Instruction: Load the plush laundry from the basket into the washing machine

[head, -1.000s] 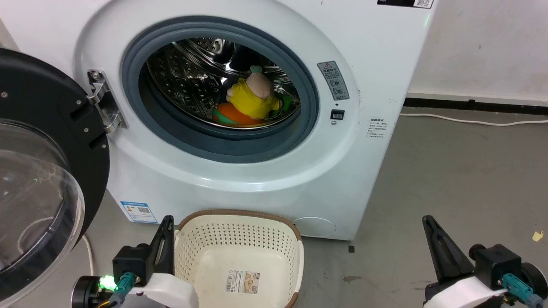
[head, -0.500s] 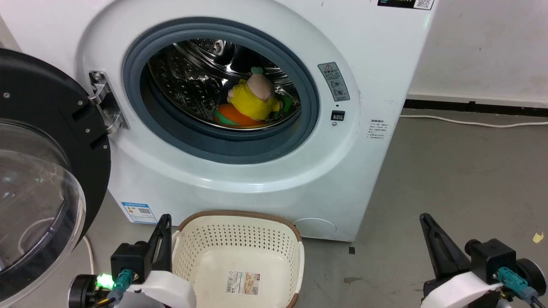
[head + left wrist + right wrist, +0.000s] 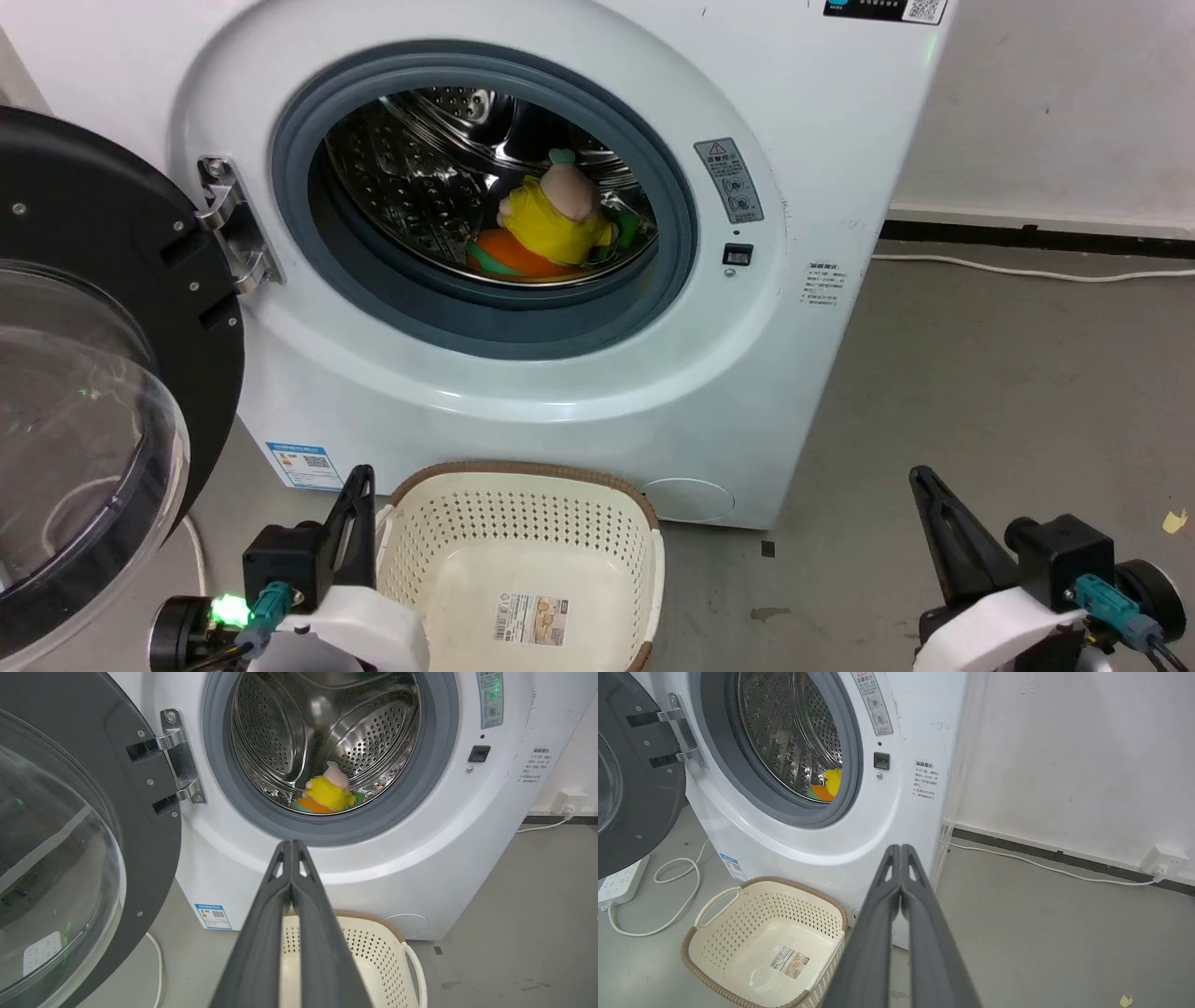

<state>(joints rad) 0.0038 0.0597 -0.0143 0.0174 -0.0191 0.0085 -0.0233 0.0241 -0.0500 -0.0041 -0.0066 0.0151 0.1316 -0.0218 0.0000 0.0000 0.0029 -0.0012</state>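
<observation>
Nearest the robot, the left gripper (image 3: 291, 849) has its two dark fingers pressed together with nothing between them. In the head view it sits just beside the left wall of the basket (image 3: 523, 465). The right gripper (image 3: 900, 851) is likewise pressed together and holds nothing, hanging over the bare floor (image 3: 934, 392) well to the basket's right.

The basket stands on the floor against the foot of the washing machine (image 3: 560, 411). Its bottom is bare apart from a label (image 3: 534, 618), so the loading itself looks finished, and the step in hand is probably a clean retreat and a check.

To do that well, the left arm should move away from the basket wall without nudging it. It should also mind the open door (image 3: 121, 233), whose black rim and clear dome hang close on that side. The right arm has free room.

Further in, past the grey gasket (image 3: 485, 317), the plush laundry (image 3: 551, 224) lies on the lower part of the steel drum (image 3: 401, 168), pale head up, yellow shirt above orange skirt. It appears to rest behind the gasket's lip, not on it, which is the point worth confirming. If any part draped over the seal it would need a push deeper. A green piece shows at its right side, seemingly also inside.
</observation>
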